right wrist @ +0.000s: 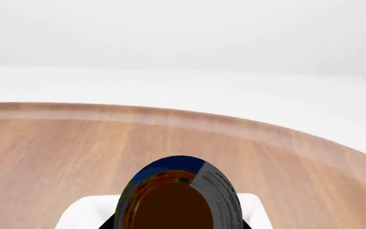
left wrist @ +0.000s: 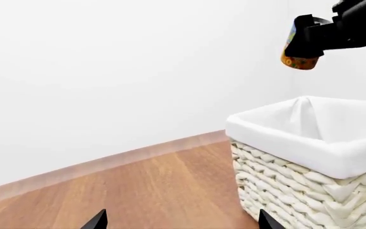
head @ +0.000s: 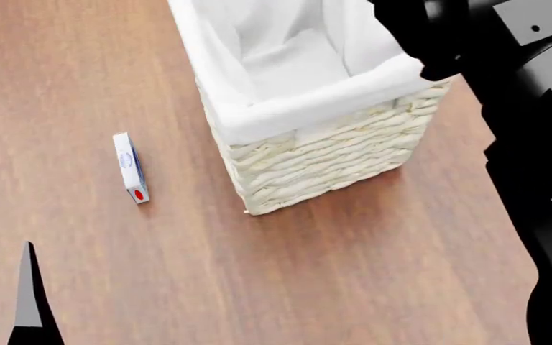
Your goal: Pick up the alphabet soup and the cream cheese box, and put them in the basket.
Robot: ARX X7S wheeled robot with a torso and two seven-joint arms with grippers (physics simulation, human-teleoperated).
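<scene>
basket (head: 315, 154) fills upper middle of head view, liner open, ready for drop

right gripper (left wrist: 310, 40) upper right of left wrist view, clamped on alphabet soup (left wrist: 297, 52), held high above basket rim, probably so release lands inside

left gripper (left wrist: 179, 220) low in frame, fingertips spread, empty

cream cheese box (head: 130, 167) on floor, left of basket, untouched

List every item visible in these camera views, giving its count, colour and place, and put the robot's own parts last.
alphabet soup: one, blue label with orange base, held in the air above the basket
basket: one, cream wicker with white liner, standing on the floor
cream cheese box: one, white with blue side and red dot, on the floor left of the basket
floor: one, brown wood
right gripper: one, black, shut on the soup
left gripper: one, black, open, low beside the basket
</scene>
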